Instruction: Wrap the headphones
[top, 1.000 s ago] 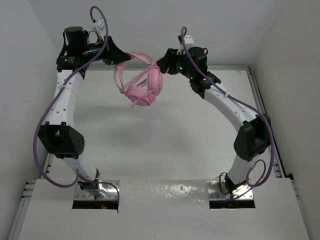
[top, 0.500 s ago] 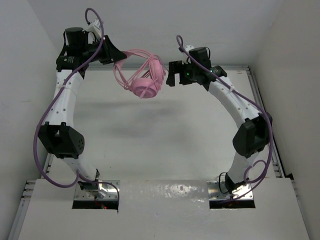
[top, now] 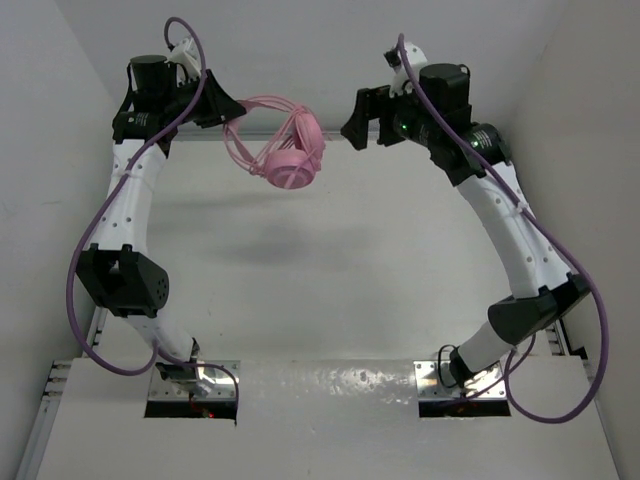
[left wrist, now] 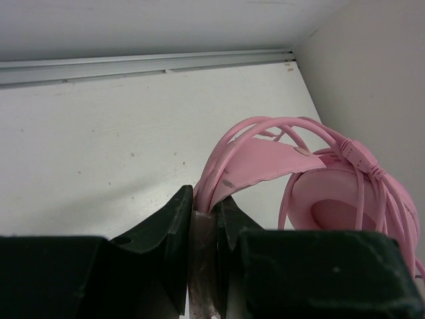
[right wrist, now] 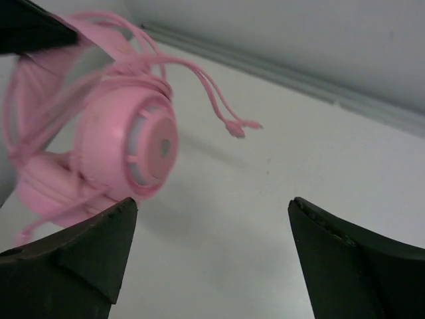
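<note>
The pink headphones (top: 290,155) hang in the air at the back of the table, with the thin pink cord looped around them. My left gripper (top: 228,112) is shut on the headband (left wrist: 229,169), holding them up; an earcup (left wrist: 332,199) shows to the right in the left wrist view. My right gripper (top: 358,120) is open and empty, a little to the right of the headphones and apart from them. In the right wrist view the earcup (right wrist: 129,149) is at the left, and the cord's loose end (right wrist: 236,125) sticks out toward the middle.
The white table (top: 330,260) lies below, with a metal rail (top: 510,175) along its right edge and white walls close on the back and both sides. Purple cables (top: 80,290) run along both arms.
My right gripper has let go of the headphones, opened, and drawn back to the right and upward. The headphones swung slightly left, still held by my left gripper.
</note>
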Tool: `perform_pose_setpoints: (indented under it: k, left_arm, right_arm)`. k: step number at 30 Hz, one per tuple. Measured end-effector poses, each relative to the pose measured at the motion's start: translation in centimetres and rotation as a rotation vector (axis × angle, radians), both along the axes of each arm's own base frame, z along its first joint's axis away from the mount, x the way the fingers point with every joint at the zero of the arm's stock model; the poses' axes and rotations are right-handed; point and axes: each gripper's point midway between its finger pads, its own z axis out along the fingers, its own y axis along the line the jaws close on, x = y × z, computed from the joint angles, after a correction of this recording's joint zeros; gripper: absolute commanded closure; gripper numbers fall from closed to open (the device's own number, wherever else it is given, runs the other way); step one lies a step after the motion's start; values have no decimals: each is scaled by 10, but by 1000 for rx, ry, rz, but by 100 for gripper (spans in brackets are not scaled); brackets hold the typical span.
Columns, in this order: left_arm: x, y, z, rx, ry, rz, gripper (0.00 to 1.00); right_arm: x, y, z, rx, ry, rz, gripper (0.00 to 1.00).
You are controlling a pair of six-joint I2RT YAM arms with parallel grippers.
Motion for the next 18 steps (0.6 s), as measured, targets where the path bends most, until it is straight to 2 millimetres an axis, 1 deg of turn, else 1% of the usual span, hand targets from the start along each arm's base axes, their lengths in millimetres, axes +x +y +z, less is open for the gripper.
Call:
perform_pose_setpoints:
  k: [1, 2, 3, 5, 6, 7, 8, 9, 11, 13, 15, 17, 18]
  left_arm:
    - [1, 1, -1, 8, -2, 7, 100]
    - [2, 3, -2, 14, -3, 13, 100]
    - [2, 4, -2, 21, -4, 18, 100]
    - [3, 6, -4, 32, -3, 25, 100]
    - [3, 6, -5, 36, -2, 28, 100]
    - [3, 7, -6, 39, 0, 31, 100]
    - [3, 7, -7, 42, 2, 32, 100]
    - [3, 8, -7, 45, 3, 33, 100]
    - [3, 8, -8, 48, 5, 35, 100]
    - [3, 9, -8, 52, 4, 35, 100]
    - [3, 9, -9, 55, 5, 34, 100]
    - [2, 9, -10, 58, 6, 32, 100]
    - [2, 9, -10, 59, 8, 32, 100]
  right_arm:
    - [-1, 4, 17, 2, -51, -8, 1]
    - [-5, 13, 32, 6, -98, -2, 1]
    - [-12, 27, 47, 12, -142, 19, 1]
    - [-27, 57, 69, 35, -192, 72, 1]
    - [-33, 72, 79, 51, -213, 101, 1]
    - [-34, 84, 88, 62, -228, 115, 1]
    - [-31, 91, 94, 72, -241, 117, 2]
    - [-26, 96, 95, 76, -244, 114, 2]
    - [-12, 101, 82, 64, -222, 102, 3]
    - [1, 107, 54, 27, -170, 87, 4]
    - [13, 110, 18, -23, -108, 64, 6]
    - [18, 113, -11, -66, -54, 59, 7]
    - [20, 114, -23, -81, -33, 59, 10]
